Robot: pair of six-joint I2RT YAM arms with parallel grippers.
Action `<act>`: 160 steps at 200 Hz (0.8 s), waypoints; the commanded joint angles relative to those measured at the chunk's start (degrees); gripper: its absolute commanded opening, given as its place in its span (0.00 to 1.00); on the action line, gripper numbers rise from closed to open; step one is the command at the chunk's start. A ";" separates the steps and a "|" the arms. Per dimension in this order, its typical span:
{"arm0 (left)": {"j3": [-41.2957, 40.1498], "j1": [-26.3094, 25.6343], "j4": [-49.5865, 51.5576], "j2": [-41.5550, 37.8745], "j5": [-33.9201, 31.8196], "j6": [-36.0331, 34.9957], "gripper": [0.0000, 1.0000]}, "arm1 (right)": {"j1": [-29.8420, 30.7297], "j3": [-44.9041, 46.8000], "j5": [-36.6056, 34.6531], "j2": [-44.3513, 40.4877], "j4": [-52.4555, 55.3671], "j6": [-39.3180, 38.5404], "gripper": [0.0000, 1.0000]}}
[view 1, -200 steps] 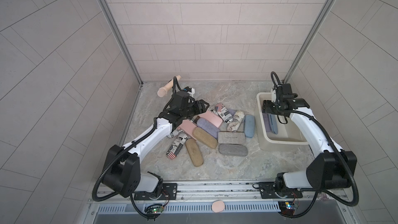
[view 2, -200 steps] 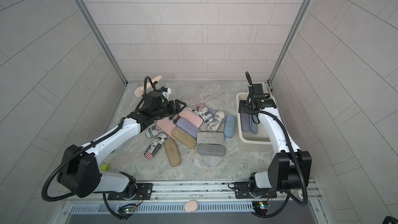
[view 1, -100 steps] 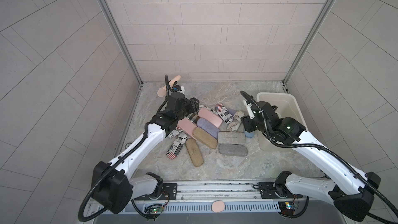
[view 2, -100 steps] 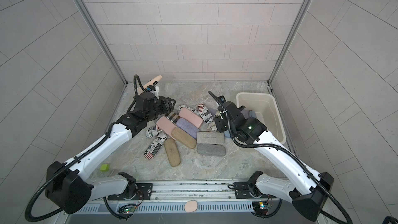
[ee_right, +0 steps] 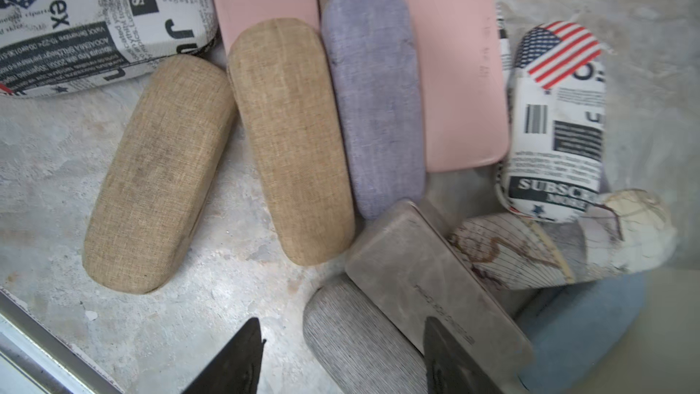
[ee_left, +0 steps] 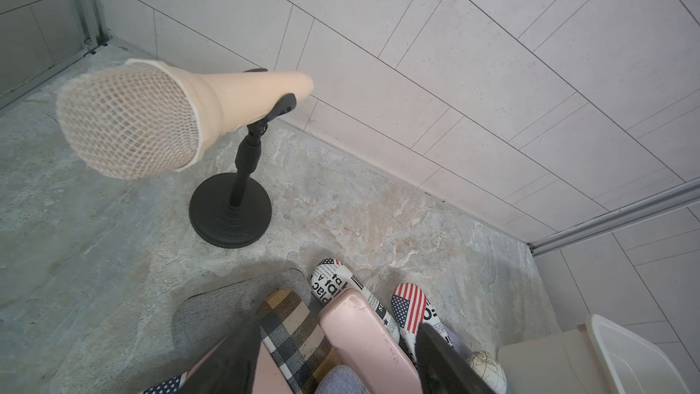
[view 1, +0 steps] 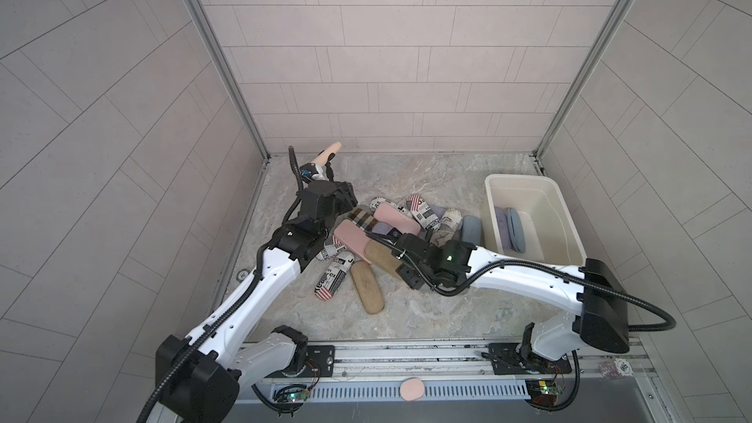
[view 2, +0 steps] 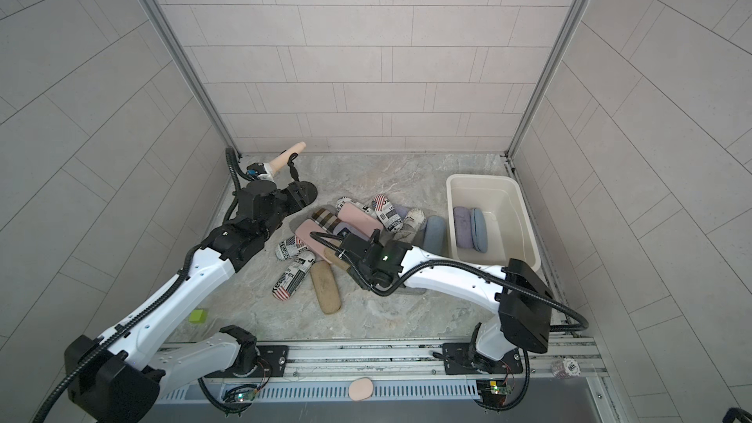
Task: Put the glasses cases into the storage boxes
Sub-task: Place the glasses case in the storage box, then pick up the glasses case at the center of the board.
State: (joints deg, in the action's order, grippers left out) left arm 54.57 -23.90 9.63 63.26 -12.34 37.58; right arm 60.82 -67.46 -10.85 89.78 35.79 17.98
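Several glasses cases lie in a pile mid-table, among them a tan case, a newspaper-print case and a pink case. The cream storage box stands at the right and holds a lavender case and a blue case. My left gripper is open, hovering over a plaid case and a pink case at the pile's back left. My right gripper is open low over the pile's front, a grey woven case between its fingers, not clamped. The right arm hides that case in both top views.
A pink microphone on a black stand is at the back left, close to my left wrist. A blue-grey case lies against the box's left wall. A pink oval pad sits on the front rail, and a small green block near the left wall.
My right arm swung from above the storage box leftwards and down to the front of the pile. My left gripper drew back a little toward the back left.
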 commanded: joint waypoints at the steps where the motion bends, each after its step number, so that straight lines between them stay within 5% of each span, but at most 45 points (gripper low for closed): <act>1: -0.34 0.30 -1.19 -0.54 -2.61 0.36 0.72 | 0.14 -1.62 1.84 3.64 -4.52 0.09 0.69; 160: -0.69 3.06 -3.81 0.55 5.45 2.50 0.72 | -4.30 -7.79 5.76 18.17 -9.44 -1.58 0.69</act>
State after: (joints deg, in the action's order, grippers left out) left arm 54.52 -21.58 7.97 63.94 -8.03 39.09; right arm 56.71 -73.36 -6.85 105.60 26.37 17.58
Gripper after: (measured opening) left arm 0.717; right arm 0.704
